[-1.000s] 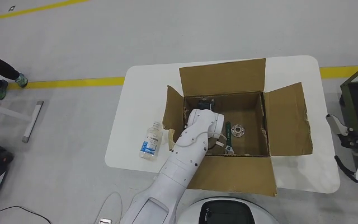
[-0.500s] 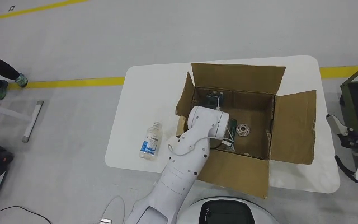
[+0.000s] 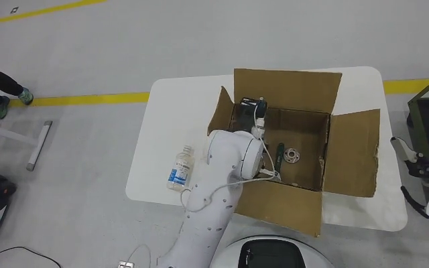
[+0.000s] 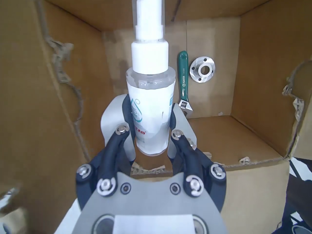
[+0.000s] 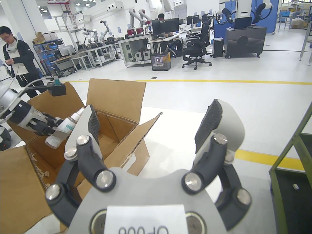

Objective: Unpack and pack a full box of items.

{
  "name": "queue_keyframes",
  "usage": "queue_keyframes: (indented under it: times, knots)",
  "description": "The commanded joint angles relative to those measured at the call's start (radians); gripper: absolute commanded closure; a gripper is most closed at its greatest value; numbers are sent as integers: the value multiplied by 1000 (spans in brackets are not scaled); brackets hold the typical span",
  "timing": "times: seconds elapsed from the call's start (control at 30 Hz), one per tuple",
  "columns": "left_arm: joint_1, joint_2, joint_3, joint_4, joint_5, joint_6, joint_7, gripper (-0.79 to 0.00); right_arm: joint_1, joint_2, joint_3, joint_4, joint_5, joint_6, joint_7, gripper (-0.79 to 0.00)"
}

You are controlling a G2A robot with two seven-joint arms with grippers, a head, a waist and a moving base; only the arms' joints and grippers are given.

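The spray bottle (image 4: 149,93) is gripped low on its body by the left gripper (image 4: 151,114). The fingers are pressed against the label from both sides, and the capped nozzle points away from the wrist. Only the lower part of a smooth bottle is pinched, so it can be judged that a quick swing could make it pivot or slip in the pads. A fall would drop it back into the box (image 4: 263,57). A second risk is posed by the torn flap edges close around the gripper. The bottle or a finger could be snagged on the way out, and the light box dragged across the table (image 3: 161,120).

Beyond the bottle, a green-handled wrench (image 4: 183,79) and a metal flange (image 4: 202,70) are seen just beside each other on the box floor. The left arm is bent over the box's near wall, with its wrist above the opening near one corner.

A second bottle (image 3: 179,169) is laid on the table outside the box. The right gripper (image 5: 153,114) is held empty, jaws spread wide, well apart from the box.
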Motion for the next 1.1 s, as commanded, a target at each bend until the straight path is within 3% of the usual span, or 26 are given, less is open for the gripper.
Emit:
queue_keyframes:
  times: [0.0,0.23,0.57,0.8,1.07]
  knots:
    - [13,6,-26,-56,27,-8,0,0,0,0,0,0,0,0,0,-785]
    - [64,23,-125,-187,120,-55,0,0,0,0,0,0,0,0,0,-785]
    - [76,21,-180,-178,158,-68,0,0,0,0,0,0,0,0,0,-785]
    - [56,19,-235,-109,92,-43,0,0,0,0,0,0,0,0,0,-785]
    - [35,23,-262,-100,106,-48,0,0,0,0,0,0,0,0,0,-785]
